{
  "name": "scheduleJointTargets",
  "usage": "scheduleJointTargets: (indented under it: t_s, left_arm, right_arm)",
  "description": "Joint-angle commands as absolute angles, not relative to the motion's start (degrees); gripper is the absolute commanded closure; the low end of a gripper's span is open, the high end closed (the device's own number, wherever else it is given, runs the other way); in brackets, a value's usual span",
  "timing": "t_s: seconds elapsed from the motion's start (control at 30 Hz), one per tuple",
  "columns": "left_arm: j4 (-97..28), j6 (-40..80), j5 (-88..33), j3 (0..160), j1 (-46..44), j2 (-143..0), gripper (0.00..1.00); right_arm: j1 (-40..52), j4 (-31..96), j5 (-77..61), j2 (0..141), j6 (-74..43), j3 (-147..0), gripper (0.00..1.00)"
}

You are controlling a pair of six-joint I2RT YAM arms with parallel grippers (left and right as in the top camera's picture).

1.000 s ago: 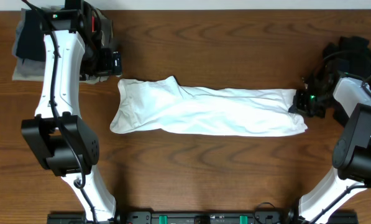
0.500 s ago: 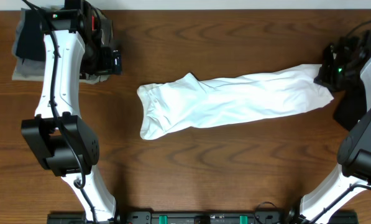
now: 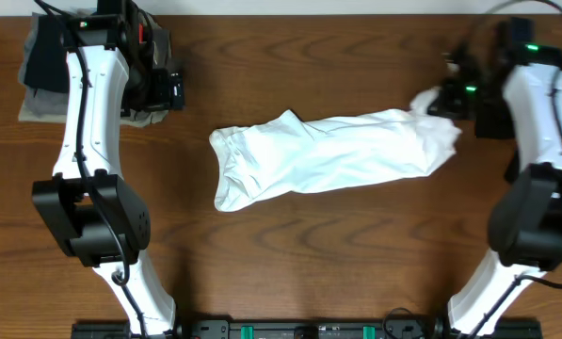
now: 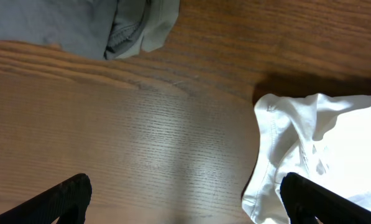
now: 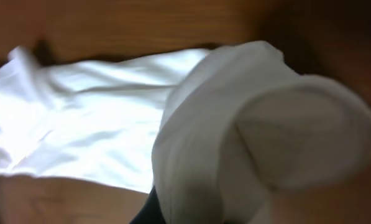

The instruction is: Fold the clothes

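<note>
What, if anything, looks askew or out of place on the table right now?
The white T-shirt stands out: it lies as a rumpled, slanted roll across the wooden table instead of flat, and its right end is bunched up in the shut right gripper. Nothing looks spilled or damaged.

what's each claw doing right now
left claw: open, holding nothing
right claw: closed on the end of the white shirt

Bright even light, blurred right wrist view, T-shirt (image 5: 79, 124) overexposed
</note>
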State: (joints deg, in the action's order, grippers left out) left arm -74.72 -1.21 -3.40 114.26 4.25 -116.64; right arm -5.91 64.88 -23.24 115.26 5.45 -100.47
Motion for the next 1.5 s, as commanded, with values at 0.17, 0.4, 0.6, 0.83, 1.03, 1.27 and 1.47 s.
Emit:
scheduleJointTargets:
  t_s: [0.17,0.4,0.6,0.83,1.03,1.27,1.47]
  left_arm:
    - [-73.63,-0.54,-2.72,114.63,4.34,-116.86,0.02]
    - [-73.08,-0.56,-2.72,114.63,4.34,-116.86,0.02]
    - [-72.95,-0.54,-2.72,114.63,4.34,-116.86,0.02]
    - [-72.97,-0.54,-2.74,114.63,4.34,-116.86,0.02]
    - [-72.93,-0.56,-2.72,114.63,4.34,-116.86,0.02]
    - [-72.55,-0.51,-2.79,114.61,4.34,-116.88,0.02]
    - [-72.27,-0.51,-3.51,114.61,4.34,-116.90,0.02]
  right_arm:
    - [6.72,64.01,-23.81,115.39,6.02,-101.56,0.99]
    - [14.90,62.00,-23.79,115.42,3.81,-101.56,0.99]
    - [20.21,61.28,-18.96,115.44,2.13,-101.51,0.99]
    - [22.83,59.02,-18.70,115.52,0.89,-101.49,0.57]
    - [23.31,58.92,-20.43,115.26,1.37,-101.60,0.12]
    - [22.00,59.42,-18.57,114.48,1.34,-101.78,0.46]
    - [23.27,60.66,-18.02,115.57,1.37,-100.86,0.69]
